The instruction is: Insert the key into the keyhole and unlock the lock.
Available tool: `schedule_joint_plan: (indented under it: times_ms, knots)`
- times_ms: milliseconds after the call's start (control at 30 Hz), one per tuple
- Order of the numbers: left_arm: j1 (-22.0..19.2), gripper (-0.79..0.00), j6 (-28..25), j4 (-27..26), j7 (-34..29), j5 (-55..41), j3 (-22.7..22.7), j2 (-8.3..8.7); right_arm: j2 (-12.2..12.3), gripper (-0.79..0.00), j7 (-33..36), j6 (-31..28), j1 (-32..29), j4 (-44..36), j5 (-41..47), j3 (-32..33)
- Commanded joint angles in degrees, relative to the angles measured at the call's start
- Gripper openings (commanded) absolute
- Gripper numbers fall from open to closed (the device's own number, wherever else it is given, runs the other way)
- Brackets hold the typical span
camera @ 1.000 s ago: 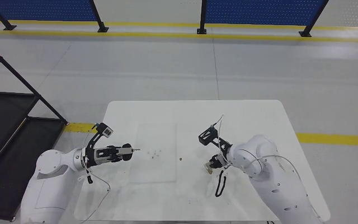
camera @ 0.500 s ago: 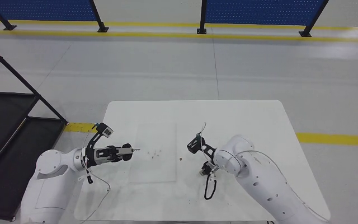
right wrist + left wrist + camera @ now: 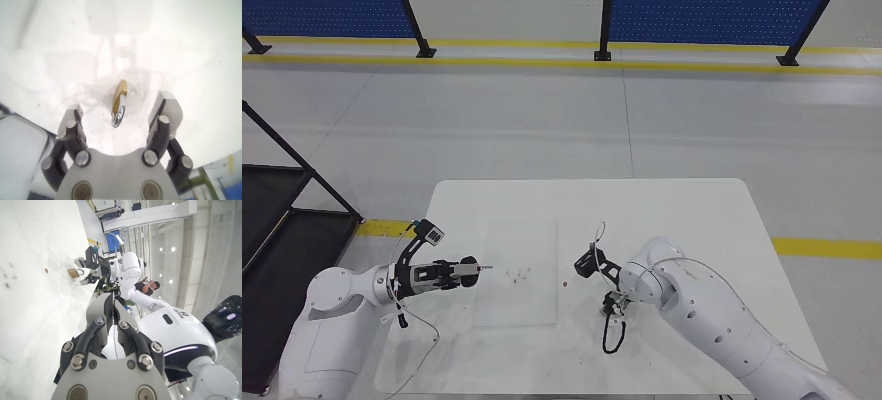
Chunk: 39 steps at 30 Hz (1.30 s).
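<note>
On the table [image 3: 692, 210], right gripper [image 3: 120, 102] spread around the lock [image 3: 119, 91]; left gripper [image 3: 112, 303] pinches the key [image 3: 113, 295].

Both arms wear glossy white shells with rounded joints, the left arm [image 3: 337, 295] and the right arm [image 3: 712, 320] alike; a black bracket [image 3: 428, 238] tops the left wrist; a black cable [image 3: 614, 338] hangs from the right wrist; the left claw [image 3: 113, 296] has a pale grey plate, black link bars, silver screws [image 3: 76, 362] and ribbed black pads [image 3: 108, 308]; the right claw [image 3: 121, 103] is built the same, with two brass-toned bolts [image 3: 81, 191] in its base; the torso [image 3: 155, 332] is white over black, with a thin violet light strip.
</note>
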Motion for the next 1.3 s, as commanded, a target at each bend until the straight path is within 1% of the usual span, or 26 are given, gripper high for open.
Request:
schedule_joint_plan:
  times_ms: [0,167,200,267,367,400,433,633,733,833,933,1067,1167,1267]
  knots:
    - [0.0,-0.785,0.0,0.0,0.0,0.0,0.0,0.0,0.3,-0.453,0.0,0.49,0.45,0.2,0.78,-0.51]
    - [0.0,-0.785,0.0,0.0,0.0,0.0,0.0,0.0,0.87,-0.505,0.0,1.27,1.63,0.78,2.44,-1.79]
    - [0.0,-0.785,0.0,0.0,0.0,0.0,0.0,0.0,0.95,-0.529,0.0,1.38,1.88,0.91,2.72,-2.04]
    - [0.0,-0.785,0.0,0.0,0.0,0.0,0.0,0.0,1.07,-0.606,0.0,1.57,2.37,1.14,3.32,-2.51]
    - [0.0,-0.785,0.0,0.0,0.0,0.0,0.0,0.0,1.22,-0.699,0.0,2.14,2.94,1.38,4.18,-2.94]
    - [0.0,-0.785,0.0,0.0,0.0,0.0,0.0,0.0,1.26,-0.767,0.0,2.3,3.06,1.41,4.5,-3.02]
    - [0.0,-0.785,0.0,0.0,0.0,0.0,0.0,0.0,1.29,-0.785,0.0,2.4,3.14,1.43,4.9,-3.01]
    - [0.0,-0.785,0.0,0.0,0.0,0.0,0.0,0.0,1.46,-0.785,-0.76,3.62,3.0,1.94,8.35,-1.0]
    - [0.0,-0.785,0.0,0.0,0.0,0.0,0.0,0.0,1.94,-0.785,-3.71,4.94,1.92,2.19,12.5,2.69]
    - [0.0,-0.785,0.0,0.0,0.0,0.0,0.0,0.0,2.85,-0.785,-7.56,4.35,-0.35,1.86,18.27,7.86]
    - [0.0,-0.785,0.0,0.0,0.0,0.0,0.0,0.0,4.0,-0.785,-11.45,0.9,-3.74,2.21,25.79,13.92]
    - [0.0,-0.785,0.0,0.0,0.0,0.0,0.0,0.0,5.27,-0.785,-16.75,-5.31,-8.52,3.58,35.07,20.93]
    - [0.0,-0.785,0.0,0.0,0.0,0.0,0.0,0.0,5.86,-0.785,-18.79,-10.17,-11.58,5.13,42.69,24.67]
    - [0.0,-0.785,0.0,0.0,0.0,0.0,0.0,0.0,6.09,-0.785,-19.21,-13.24,-13.42,7.31,50.3,26.8]
